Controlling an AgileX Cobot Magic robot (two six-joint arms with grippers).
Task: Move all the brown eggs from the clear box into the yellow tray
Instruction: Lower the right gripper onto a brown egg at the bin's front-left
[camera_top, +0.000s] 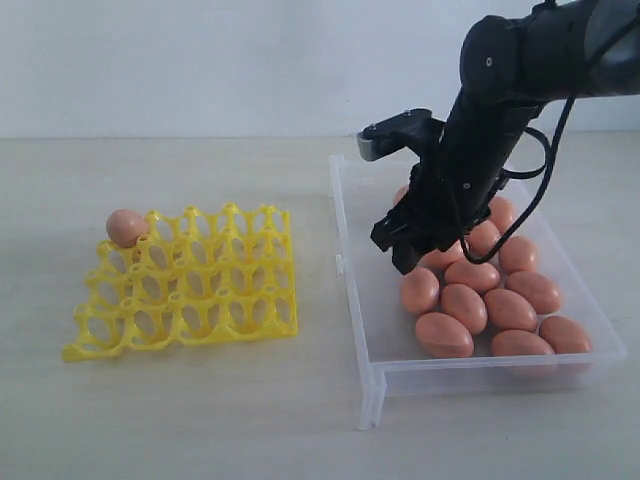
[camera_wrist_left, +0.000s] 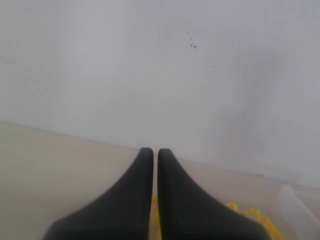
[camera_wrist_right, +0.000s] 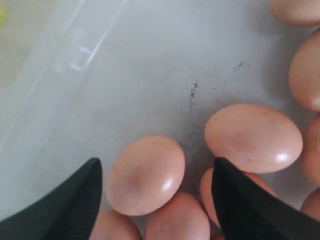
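Gaping wide, right hand (camera_wrist_right: 156, 170) hangs over smooth oval brown eggs (camera_wrist_right: 252, 137) in clear box (camera_wrist_right: 125, 75).

A pale beige, faintly wood-grained tabletop (camera_top: 200, 430) fills the lower three quarters of the exterior frame and meets a plain white wall (camera_top: 150, 60) along its back edge. Two things rest directly on it: a bright yellow openwork plastic egg tray (camera_top: 215, 300) at centre left, and a large shallow clear plastic box (camera_top: 380, 320) from centre right to lower right. They sit near one another but apart, with a strip of bare tabletop between them, and the box reaches closer to the bottom edge of the frame.
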